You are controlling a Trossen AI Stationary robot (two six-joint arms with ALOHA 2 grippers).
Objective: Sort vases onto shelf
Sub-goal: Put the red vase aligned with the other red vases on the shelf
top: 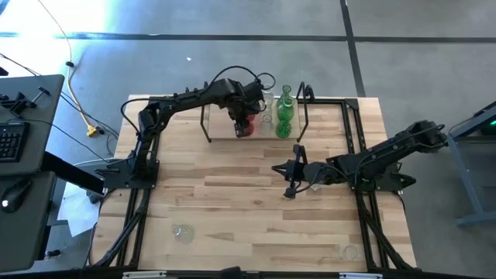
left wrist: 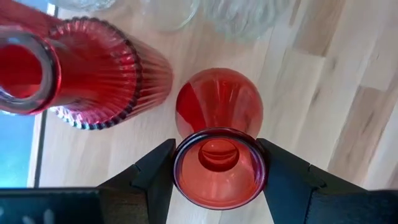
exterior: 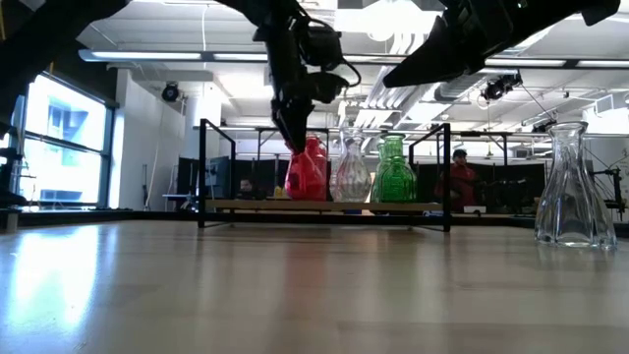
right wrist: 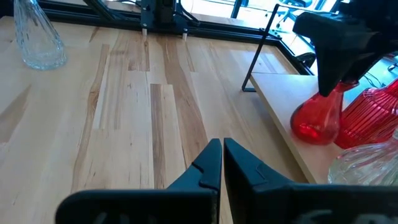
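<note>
My left gripper (left wrist: 219, 177) reaches over the shelf (top: 225, 133), a low light-wood board with black wire frames at its ends, and is shut on a smooth red vase (left wrist: 217, 102). On the board beside it stand a ribbed red vase (left wrist: 99, 71), a clear ribbed vase (exterior: 352, 173) and green vases (top: 284, 112). My right gripper (right wrist: 222, 155) is shut and holds nothing, hovering over the table's middle (top: 291, 177), nearer than the shelf. My left gripper holds the smooth red vase by the mouth rim at the top of its neck (left wrist: 180, 180), pinched between the two fingers, one on each side. The fingers come from above, pointing down. The vase is upright below them, and its round belly (right wrist: 314, 124) seems to sit on the shelf board.
A clear vase (top: 184, 231) stands near the table's near-left corner and another (top: 349, 252) near the near-right corner. Another clear vase stands between the shelf and these, under my right arm. People and desks show in the room beyond the table.
</note>
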